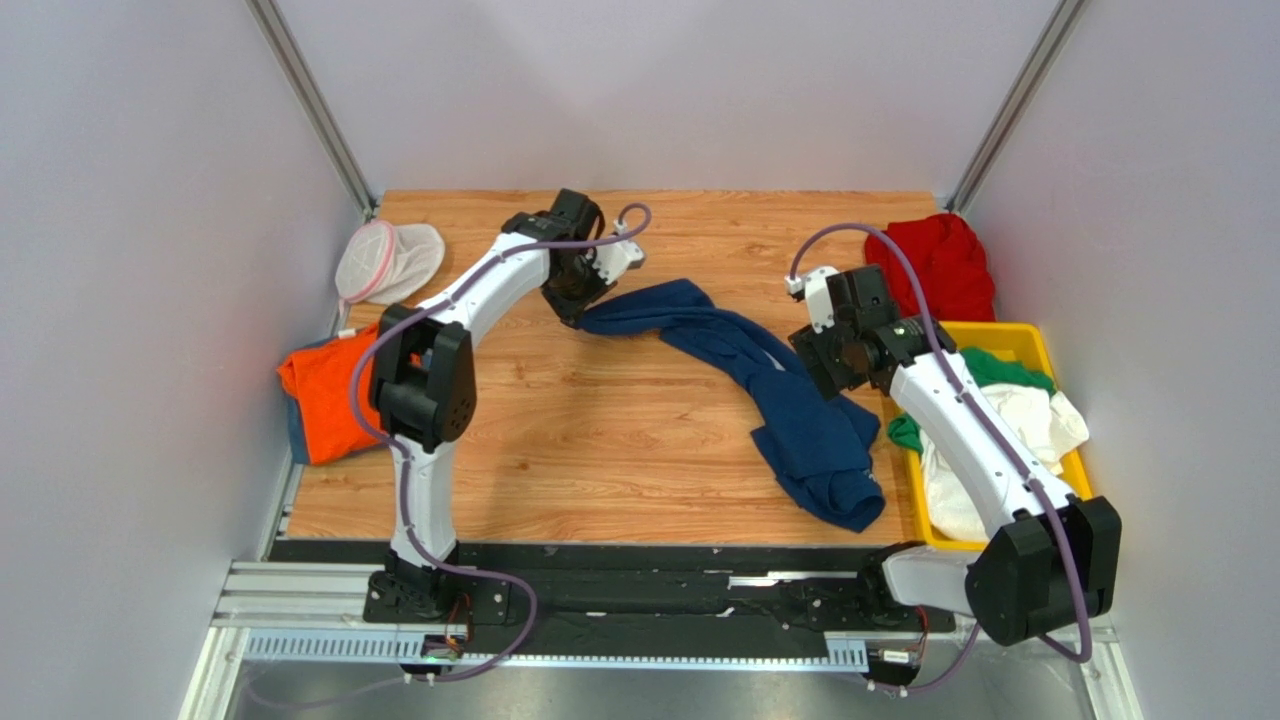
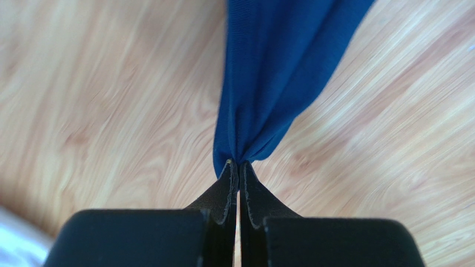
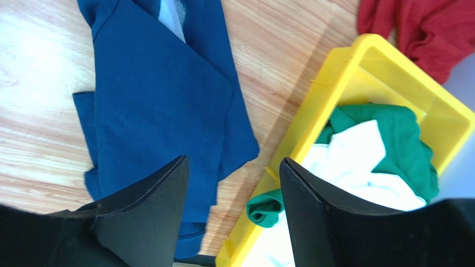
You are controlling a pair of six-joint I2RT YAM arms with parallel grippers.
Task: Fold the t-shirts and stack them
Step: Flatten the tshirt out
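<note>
The navy t-shirt (image 1: 812, 435) lies unfolded beside the yellow bin (image 1: 999, 333), one end pinched by the left gripper (image 2: 238, 162), the right gripper (image 3: 233, 160) spread empty above it, while a green t-shirt (image 3: 401, 133) and a white t-shirt (image 3: 357, 144) wait inside.

Left arm (image 1: 481, 288) and right arm (image 1: 962, 428) are cased in white with black joint housings; purple cables (image 1: 860, 228) are looped along; fingers (image 3: 145, 217) are black wedges.

The left gripper (image 2: 238, 163) is clamped on the far end of the navy blue cloth t-shirt (image 1: 812, 435); the right gripper (image 3: 233, 167) hovers, jaws apart, over its right edge.
</note>
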